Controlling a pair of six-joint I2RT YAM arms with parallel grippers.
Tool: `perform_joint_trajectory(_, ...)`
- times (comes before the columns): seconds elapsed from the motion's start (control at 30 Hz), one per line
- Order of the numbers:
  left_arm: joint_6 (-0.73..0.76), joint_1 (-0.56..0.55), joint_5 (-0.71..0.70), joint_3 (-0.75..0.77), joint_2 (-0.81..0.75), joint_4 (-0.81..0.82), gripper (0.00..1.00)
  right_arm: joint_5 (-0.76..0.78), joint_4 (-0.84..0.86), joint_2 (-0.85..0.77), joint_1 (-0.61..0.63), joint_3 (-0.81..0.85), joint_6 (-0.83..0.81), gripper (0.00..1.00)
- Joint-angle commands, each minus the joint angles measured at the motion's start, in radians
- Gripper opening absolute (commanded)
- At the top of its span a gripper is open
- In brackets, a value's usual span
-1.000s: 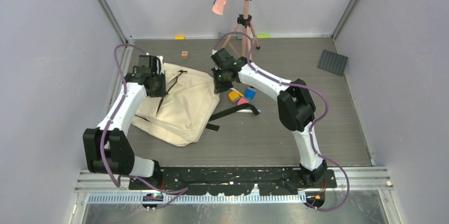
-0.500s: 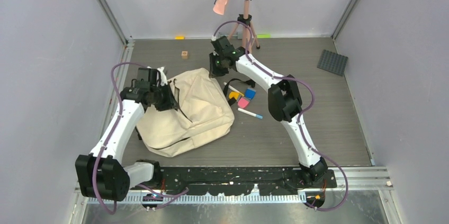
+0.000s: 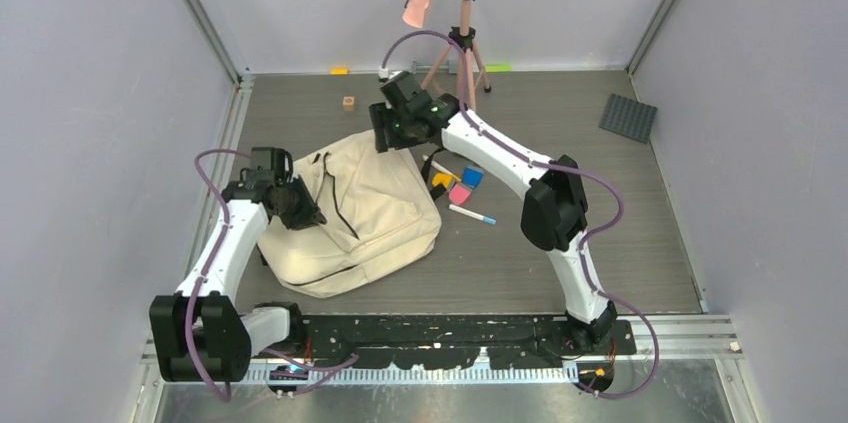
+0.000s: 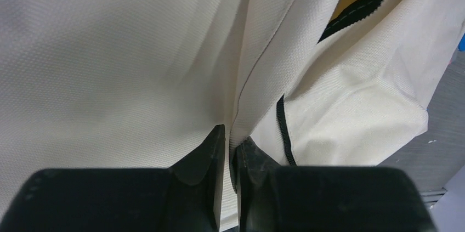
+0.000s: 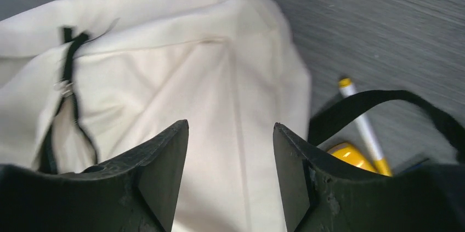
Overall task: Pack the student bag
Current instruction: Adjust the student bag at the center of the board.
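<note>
Bench (image 3: 544,282): dark grey, wood-grain surface.

Student bag (image 3: 370,218): cream canvas, lying slumped on the bench left of centre, near the left arm. A black zip line runs across its upper face. A black strap (image 5: 384,103) loops out onto the bench at its right side.

Left gripper (image 4: 230,136): set at the bag's left edge, jaws drawn almost together, with a fold of the cream canvas pinched between the fingertips along a seam. In the left wrist view a black-edged opening shows at upper right with a yellowish patch inside; what that patch is cannot be told.

Right gripper (image 5: 230,128): held above the far right corner of the bag, jaws spread wide with nothing between them. No contact with the canvas is seen.

Loose items on the bench just right of the bag:
- yellow block (image 3: 441,180), pink block (image 3: 460,193) and blue block (image 3: 472,177), grouped close together
- pen with a blue cap (image 3: 472,214), lying just in front of the blocks
- pen with a yellow cap (image 5: 362,128), lying under the strap loop, seen in the right wrist view

Further off:
- small wooden cube (image 3: 349,102), beyond the bag toward the back wall
- tripod (image 3: 462,43), standing at the back centre
- dark studded plate (image 3: 628,117), at the far right corner, well apart from the rest
</note>
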Motion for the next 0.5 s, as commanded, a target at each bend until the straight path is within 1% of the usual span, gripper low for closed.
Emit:
perform_joint_trajectory(0.0,-0.034,0.037,-0.042,-0.031,-0.054,-0.009,0.15,0.097,-0.017,-0.096,0.144,0.01,-0.032,0.64)
perform_joint_trajectory(0.17,-0.049,0.046,-0.072,-0.084,-0.122,0.014,0.16,0.085,-0.01,-0.092,0.239,-0.001,-0.03,0.63)
perform_joint_trajectory(0.27,-0.053,0.047,-0.06,-0.109,-0.151,0.027,0.16,0.079,-0.02,-0.087,0.289,-0.014,-0.04,0.62)
perform_joint_trajectory(0.47,-0.056,0.047,-0.009,-0.15,-0.161,0.061,0.05,0.11,-0.013,-0.107,0.376,-0.087,-0.087,0.62)
